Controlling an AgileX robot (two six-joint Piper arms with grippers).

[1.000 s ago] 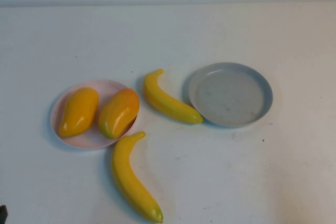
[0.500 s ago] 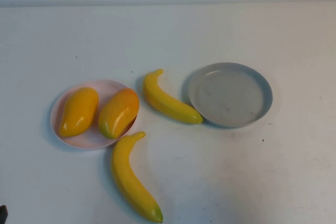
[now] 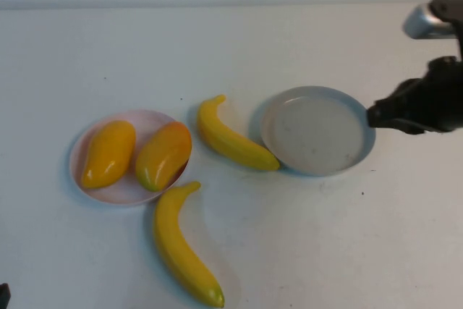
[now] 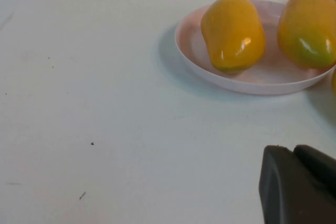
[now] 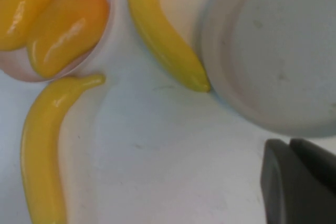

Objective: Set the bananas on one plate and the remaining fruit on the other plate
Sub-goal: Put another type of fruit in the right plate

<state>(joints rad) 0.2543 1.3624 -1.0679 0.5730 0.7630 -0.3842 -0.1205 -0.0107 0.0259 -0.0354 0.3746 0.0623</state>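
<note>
Beside the grey-blue plate (image 3: 318, 130), on its far-right side, our right gripper (image 3: 380, 116) hangs with jaws closed on nothing.

We take that plate as landmark: the shorter banana (image 3: 231, 137) lies touching its left rim, the longer banana (image 3: 181, 245) further left and nearer us, both on the table (image 3: 289, 251). The pink plate (image 3: 123, 192), well left, already carries both mango-like fruits (image 3: 108, 153). Our left gripper (image 4: 299, 184) is parked on our side of the pink plate, closed and empty. We judge that a closed-jaw descent would nudge the glossy short banana under the rim or shove the plate; an off-centre pinch could let the curved fruit roll away.
</note>
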